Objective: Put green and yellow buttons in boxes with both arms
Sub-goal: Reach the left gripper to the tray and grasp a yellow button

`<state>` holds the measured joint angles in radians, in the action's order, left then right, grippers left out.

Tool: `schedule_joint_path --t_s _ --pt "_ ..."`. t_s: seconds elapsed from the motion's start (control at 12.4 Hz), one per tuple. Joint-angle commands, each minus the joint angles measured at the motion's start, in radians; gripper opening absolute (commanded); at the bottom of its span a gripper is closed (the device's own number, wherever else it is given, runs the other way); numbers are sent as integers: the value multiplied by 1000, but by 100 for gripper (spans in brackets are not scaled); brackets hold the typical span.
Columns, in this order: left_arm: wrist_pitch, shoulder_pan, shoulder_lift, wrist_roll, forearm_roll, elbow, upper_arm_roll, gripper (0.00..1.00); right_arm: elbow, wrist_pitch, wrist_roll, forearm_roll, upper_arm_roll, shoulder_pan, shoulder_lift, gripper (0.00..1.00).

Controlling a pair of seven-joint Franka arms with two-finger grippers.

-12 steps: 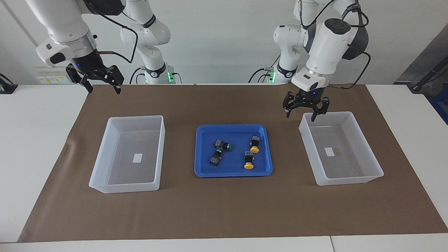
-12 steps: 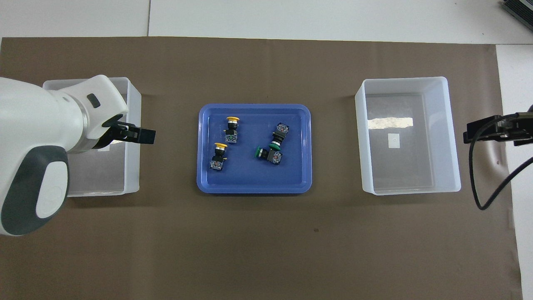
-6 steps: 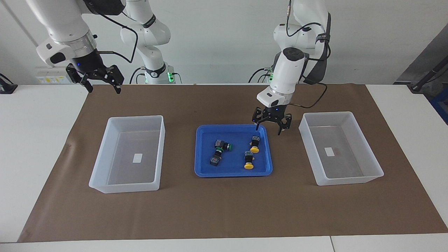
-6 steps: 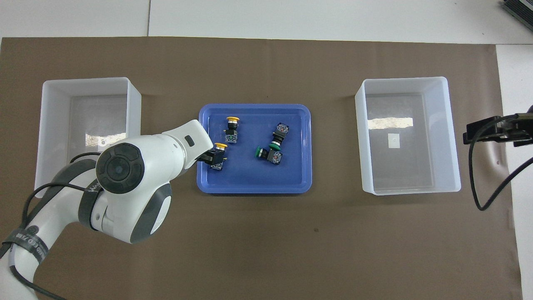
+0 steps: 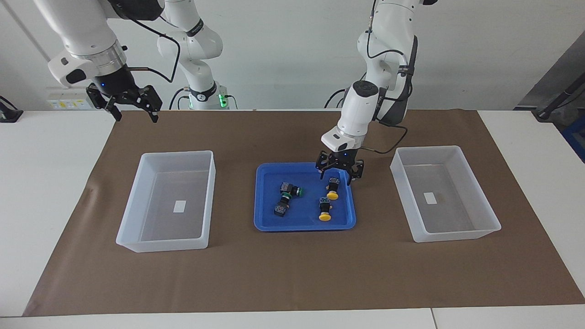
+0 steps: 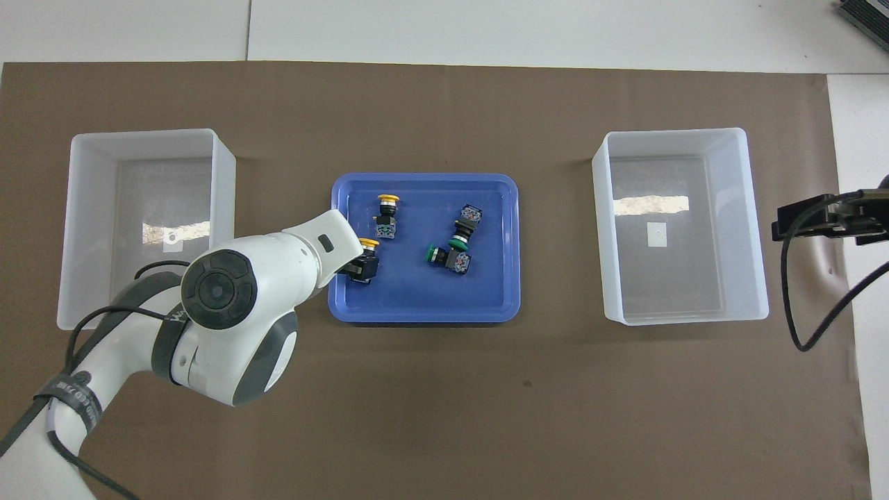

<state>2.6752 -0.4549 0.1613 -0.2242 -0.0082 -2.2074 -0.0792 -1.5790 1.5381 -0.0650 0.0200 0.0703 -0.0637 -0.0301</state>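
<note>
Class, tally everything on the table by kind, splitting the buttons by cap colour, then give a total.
Yellow buttons: 2
Green buttons: 2
White boxes: 2
Blue tray: 1
Total: 7

Matt brown paper sheet (image 5: 292, 274), smooth, laid over a white surface (image 5: 45, 183). Translucent white plastic boxes (image 5: 169, 201) (image 5: 443, 196), glossy, with glare on the floors. Glossy blue plastic tray (image 5: 269, 224). Buttons (image 5: 332, 187) with shiny plastic caps, black and grey plastic bodies. Smooth glossy white arm shells (image 5: 361, 109), matt black pincers (image 5: 339, 172), rubbery black cables (image 6: 806, 333).
</note>
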Motion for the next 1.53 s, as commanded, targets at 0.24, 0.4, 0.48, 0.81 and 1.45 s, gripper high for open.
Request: schedule_joint_path --t_s 0.24,0.4,0.48,0.81,1.45 --pt "104 -41 84 -35 13 -5 16 100 -36 -3 2 -6 -7 8 -31 100" --pt "129 -41 102 -37 13 0 16 100 -41 -1 2 -6 -7 8 -34 100" --pt "129 -39 104 -35 13 1 16 100 -41 -1 2 -6 -7 8 -34 100" --pt "112 -39 103 -65 13 -2 18 46 -41 -1 2 -6 -7 10 -34 100" --pt "-341 100 -19 -89 16 266 26 0 -44 65 -103 -9 -20 -10 -24 100"
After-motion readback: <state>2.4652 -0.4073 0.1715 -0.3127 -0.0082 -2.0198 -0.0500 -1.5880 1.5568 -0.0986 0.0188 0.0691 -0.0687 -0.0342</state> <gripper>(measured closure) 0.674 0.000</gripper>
